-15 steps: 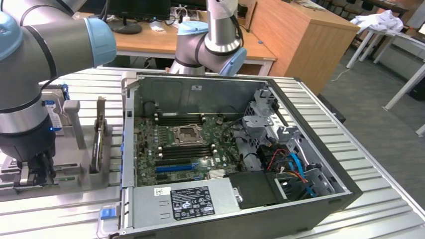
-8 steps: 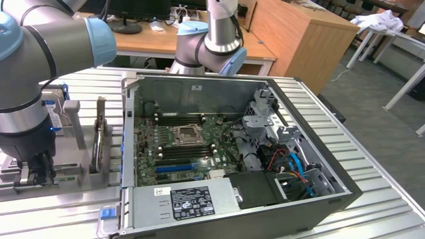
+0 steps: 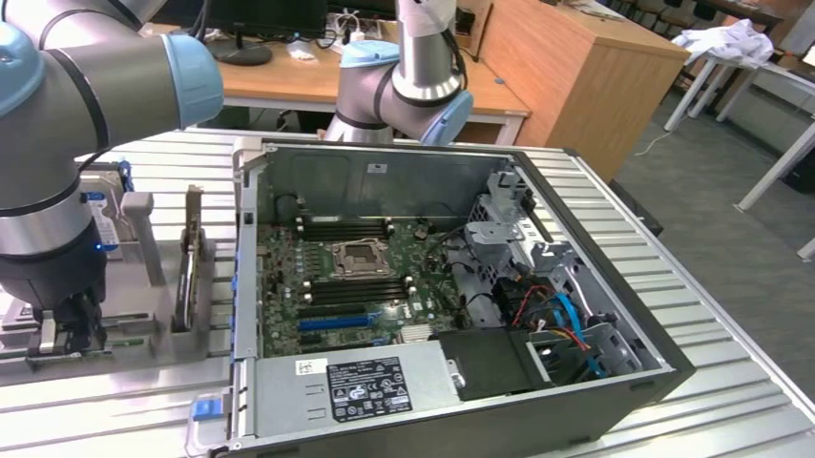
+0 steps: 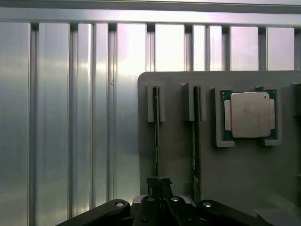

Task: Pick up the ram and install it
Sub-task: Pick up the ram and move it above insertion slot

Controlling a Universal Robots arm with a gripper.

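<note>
The ram (image 4: 156, 136) is a thin green stick standing on edge in a slot of the grey holder (image 4: 178, 179). My gripper (image 4: 159, 182) is directly over its near end, and the two fingertips are pressed against the stick's sides. The stick still sits in its slot. In the exterior view my gripper (image 3: 71, 332) is low over the holder (image 3: 143, 286), at the exterior view's left of the open computer case (image 3: 598, 286). The motherboard (image 3: 286, 277) lies inside the case, with black memory slots (image 3: 346, 229) beside the processor socket (image 3: 357, 258).
A second stick (image 4: 195, 136) stands in the neighbouring slot, and a processor (image 4: 249, 114) rests in a pocket beside it. A hard drive (image 3: 109, 224) and an upright card (image 3: 191, 262) stand on the holder. A second arm's base (image 3: 401, 86) rises behind the case.
</note>
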